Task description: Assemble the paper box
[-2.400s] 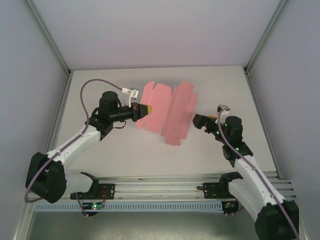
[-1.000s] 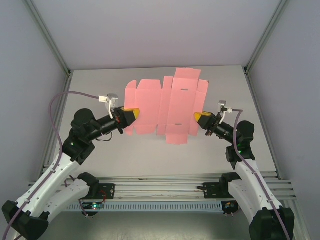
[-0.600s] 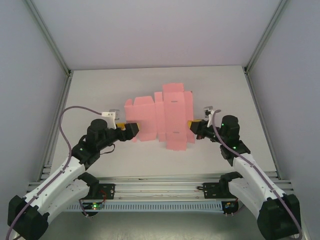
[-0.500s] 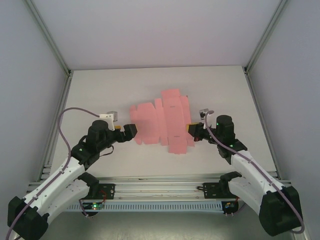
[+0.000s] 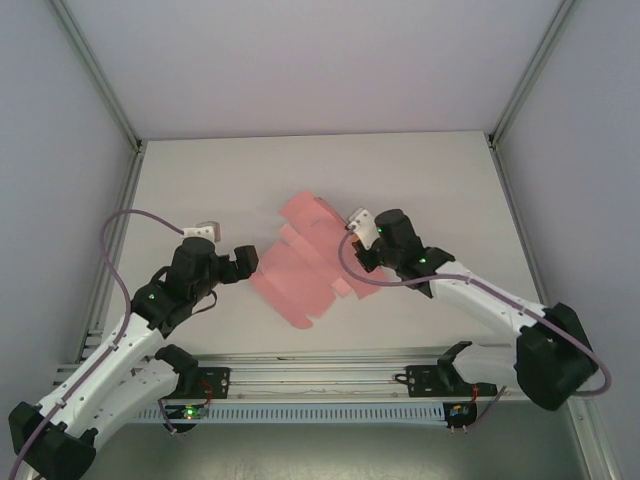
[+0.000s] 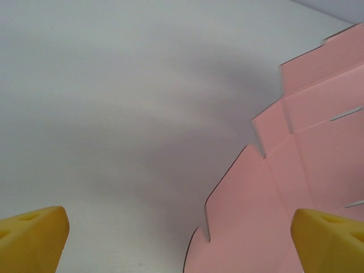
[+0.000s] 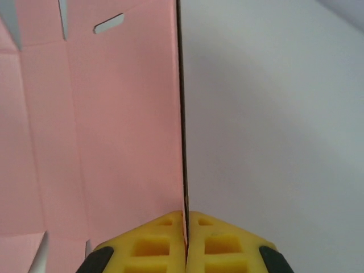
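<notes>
Item count: one paper box (image 5: pixel 300 268), two arms, two claws.

Paper box: a single unfolded die-cut sheet of plain pink card with flaps, notches and fold lines. It sits near the middle of the white table (image 5: pixel 200 180), skewed diagonally, its long axis running from far left to near right. One short slot (image 7: pixel 108 23) is cut near its far end in the right wrist view. Two narrow slits (image 6: pixel 346 114) show in the left wrist view.

Left claw (image 5: pixel 248 262): spread wide and holding nothing. Its two yellow fingertips (image 6: pixel 31 239) sit at opposite bottom corners of the left wrist view. The sheet's scalloped left edge (image 6: pixel 239 187) lies on the table between them. From above, this claw is just beside the sheet's left edge; contact cannot be judged.

Right claw (image 5: pixel 362 250): pressed together, pinching the right edge of the paper box. The right wrist view shows its two yellow fingertips (image 7: pixel 153 242) meeting on the card's thin edge, pink surface to the left, bare table to the right.

Cabling: two purple cables, one looped along each arm. Small green lights glow on both arms.
</notes>
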{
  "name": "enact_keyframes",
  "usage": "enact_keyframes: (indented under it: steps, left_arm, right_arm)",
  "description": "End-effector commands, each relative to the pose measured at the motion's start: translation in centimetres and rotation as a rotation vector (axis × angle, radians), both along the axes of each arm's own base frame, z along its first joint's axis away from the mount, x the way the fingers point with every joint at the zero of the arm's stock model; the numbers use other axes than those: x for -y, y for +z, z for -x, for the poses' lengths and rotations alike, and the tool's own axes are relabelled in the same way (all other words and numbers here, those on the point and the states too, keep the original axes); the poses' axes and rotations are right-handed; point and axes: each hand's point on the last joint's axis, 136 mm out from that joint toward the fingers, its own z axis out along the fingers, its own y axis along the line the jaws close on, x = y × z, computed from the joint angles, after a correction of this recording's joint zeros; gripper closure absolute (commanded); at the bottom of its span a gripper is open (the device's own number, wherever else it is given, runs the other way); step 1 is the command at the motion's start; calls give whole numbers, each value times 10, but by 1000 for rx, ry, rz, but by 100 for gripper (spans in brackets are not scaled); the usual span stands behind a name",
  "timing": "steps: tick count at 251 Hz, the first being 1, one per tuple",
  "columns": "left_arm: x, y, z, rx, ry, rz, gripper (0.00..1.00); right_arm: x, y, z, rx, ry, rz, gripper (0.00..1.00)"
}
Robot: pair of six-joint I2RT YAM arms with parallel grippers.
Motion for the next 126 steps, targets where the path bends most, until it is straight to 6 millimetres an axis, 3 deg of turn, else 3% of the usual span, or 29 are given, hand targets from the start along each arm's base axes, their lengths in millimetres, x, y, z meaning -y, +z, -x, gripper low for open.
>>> enact_keyframes:
  steps: [1, 64, 103, 126]
  left_arm:
    - [5, 15, -2, 28, -44, -20, 0]
    - [3, 18, -10, 34, -20, -43, 0]
    - [9, 34, -27, 62, -29, -75, 0]
    - [22, 47, -40, 64, -68, -72, 0]
  right_arm:
    - [-2, 6, -15, 131, 88, 205, 100]
    - [-39, 15, -27, 353, 312, 358, 100]
    - [-55, 18, -33, 423, 425, 433, 100]
    - [-62, 16, -36, 406, 491, 470, 100]
